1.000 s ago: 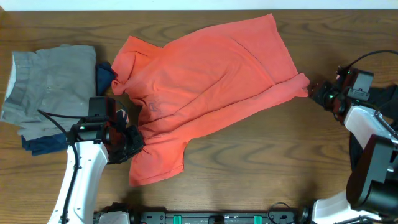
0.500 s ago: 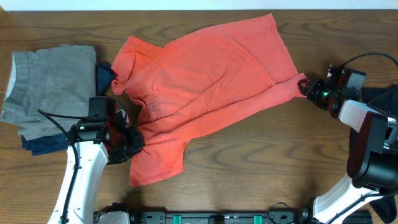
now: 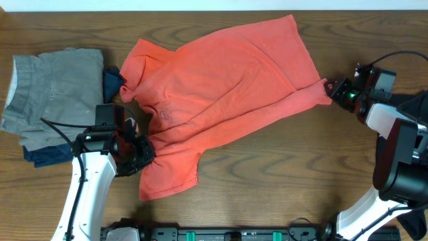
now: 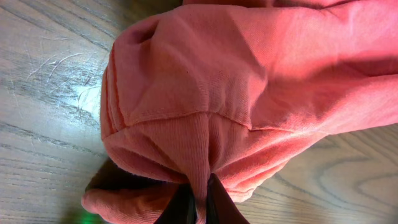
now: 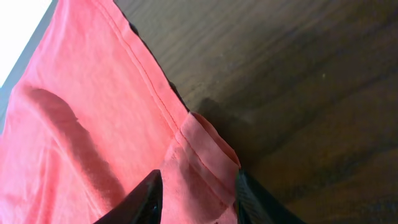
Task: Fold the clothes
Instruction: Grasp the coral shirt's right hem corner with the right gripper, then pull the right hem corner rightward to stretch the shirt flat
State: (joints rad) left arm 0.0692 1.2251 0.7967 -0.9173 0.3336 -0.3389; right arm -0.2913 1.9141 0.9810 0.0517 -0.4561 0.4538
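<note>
1. Overhead view: your coral-red T-shirt [image 3: 221,87] lies spread aslant across the middle of the wooden table [image 3: 281,181]. One end reaches toward the far edge and the other trails down toward the near left. It is rumpled rather than flat, with creases running along its length and a faint dark print showing near its left side.
2. Your left gripper [image 3: 137,152] sits at the near-left part of the shirt, right where the cloth narrows before the lowest flap.
3. In the left wrist view you can see its jaws closed together on a thin pinched ridge of coral cloth. A seamed, rounded bulge of the shirt sits just beyond the tips, with bare wood on both sides.
4. Your right gripper [image 3: 332,92] is at the shirt's rightmost corner, where the hem comes to a point.
5. In the right wrist view its jaws stand apart on either side of that folded hem corner, with cloth filling the gap between them. They are not pressing the cloth, only straddling it.
6. A grey garment [image 3: 53,87] lies at the table's left end, near the shirt. Dark blue cloth [image 3: 112,82] peeks out at its right edge and its near edge.
</note>
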